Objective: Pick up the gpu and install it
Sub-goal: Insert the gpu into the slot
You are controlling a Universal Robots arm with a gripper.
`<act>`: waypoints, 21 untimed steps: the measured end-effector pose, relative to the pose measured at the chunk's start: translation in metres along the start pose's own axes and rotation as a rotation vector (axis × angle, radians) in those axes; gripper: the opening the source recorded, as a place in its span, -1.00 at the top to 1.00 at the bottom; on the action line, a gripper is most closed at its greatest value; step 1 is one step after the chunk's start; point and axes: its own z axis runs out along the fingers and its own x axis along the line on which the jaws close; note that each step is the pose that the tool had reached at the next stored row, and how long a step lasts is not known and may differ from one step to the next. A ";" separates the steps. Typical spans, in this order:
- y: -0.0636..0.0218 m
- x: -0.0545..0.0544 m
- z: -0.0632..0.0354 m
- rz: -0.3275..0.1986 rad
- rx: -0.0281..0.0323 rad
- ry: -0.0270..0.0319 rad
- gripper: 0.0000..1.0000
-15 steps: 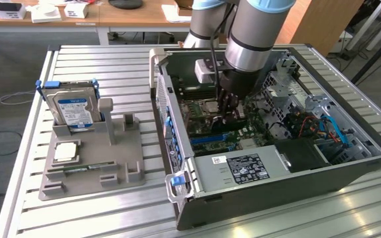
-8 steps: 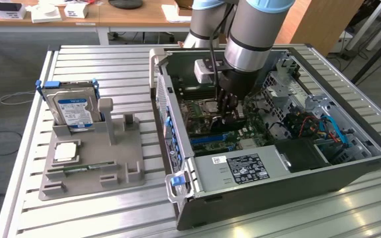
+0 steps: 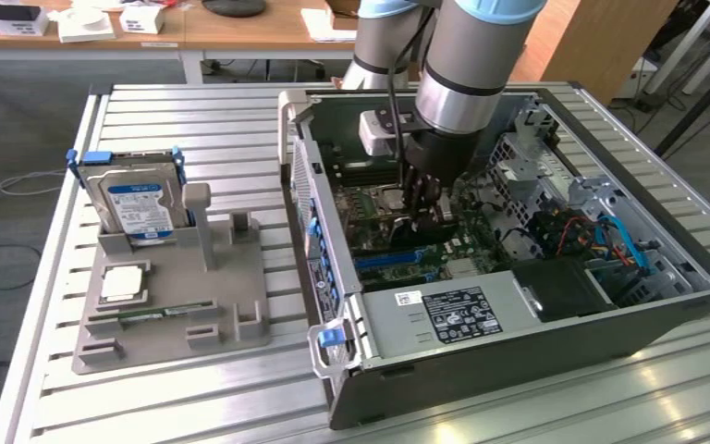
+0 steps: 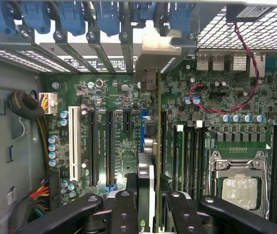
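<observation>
The gpu (image 4: 147, 183) stands edge-on, clamped in the closed gripper (image 4: 148, 214), above the motherboard (image 4: 124, 92) slots (image 4: 108, 146) inside the case (image 3: 516, 361), mid-frame in the exterior view. If its edge sits off the slot, pressing could jam the card or strain the board.

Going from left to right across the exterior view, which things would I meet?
Hard drive → blue latch → gripper, holding the gpu → blue cables.
</observation>
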 end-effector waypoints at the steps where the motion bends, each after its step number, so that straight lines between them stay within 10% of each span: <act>1: 0.0001 0.001 0.0000 0.000 0.0000 0.0000 0.45; 21: 0.0073 0.004 0.0000 0.000 0.0003 0.0000 0.45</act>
